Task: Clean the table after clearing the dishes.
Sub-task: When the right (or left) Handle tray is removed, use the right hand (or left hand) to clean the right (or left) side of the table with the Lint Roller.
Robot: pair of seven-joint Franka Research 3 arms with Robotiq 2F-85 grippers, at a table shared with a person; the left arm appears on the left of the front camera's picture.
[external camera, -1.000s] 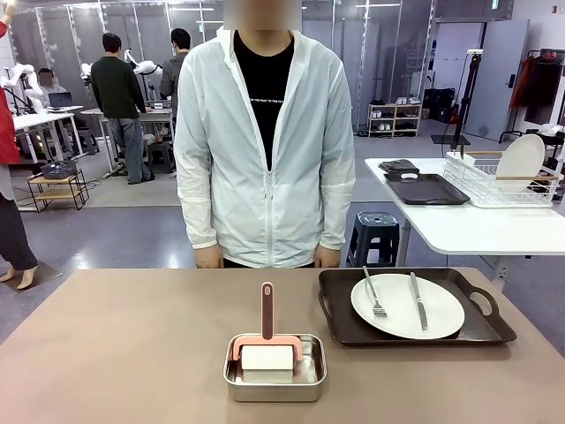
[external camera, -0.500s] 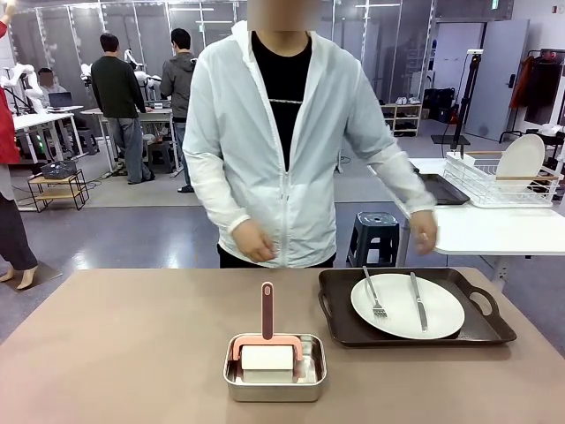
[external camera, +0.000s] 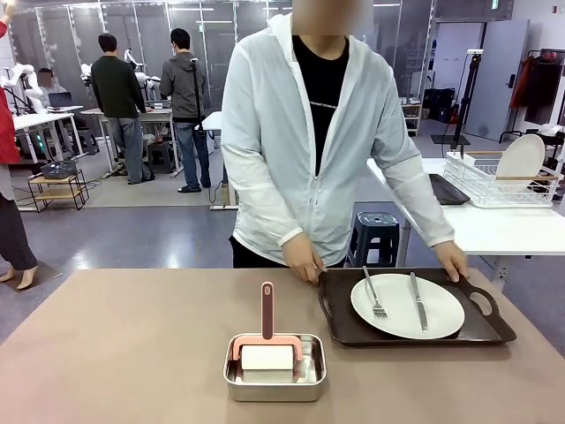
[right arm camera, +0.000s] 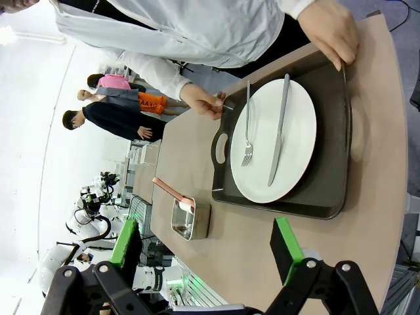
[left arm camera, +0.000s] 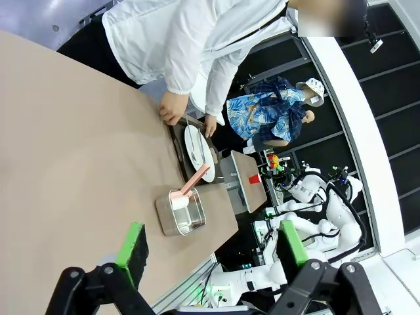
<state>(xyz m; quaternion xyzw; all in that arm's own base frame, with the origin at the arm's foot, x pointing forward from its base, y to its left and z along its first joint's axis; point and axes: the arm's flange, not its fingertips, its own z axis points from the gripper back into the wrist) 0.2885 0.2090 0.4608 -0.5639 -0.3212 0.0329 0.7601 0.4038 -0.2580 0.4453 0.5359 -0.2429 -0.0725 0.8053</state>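
Left gripper [left arm camera: 213, 244]: raised well above the table [external camera: 115, 353], looking across it toward the person, fingers released and wide apart, grasping nothing. Right gripper [right arm camera: 205, 241]: likewise raised, over the near right, fingers spread, nothing between the pads.

Tray [external camera: 342, 325] on the right half of the table, bearing the plate [external camera: 441, 311] with fork [external camera: 374, 297] and knife [external camera: 416, 300] side by side. Person at the far side, leaning in: one hand [external camera: 305, 259] on the tray's far left corner, other hand [external camera: 452, 261] on its far right edge.

Pan [external camera: 274, 386] near the middle, left of the tray and apart from it, roller [external camera: 267, 357] lying inside, handle pointing far. At far right, white table [external camera: 494, 231] with rack [external camera: 494, 185]; stool [external camera: 375, 231] beside the person.
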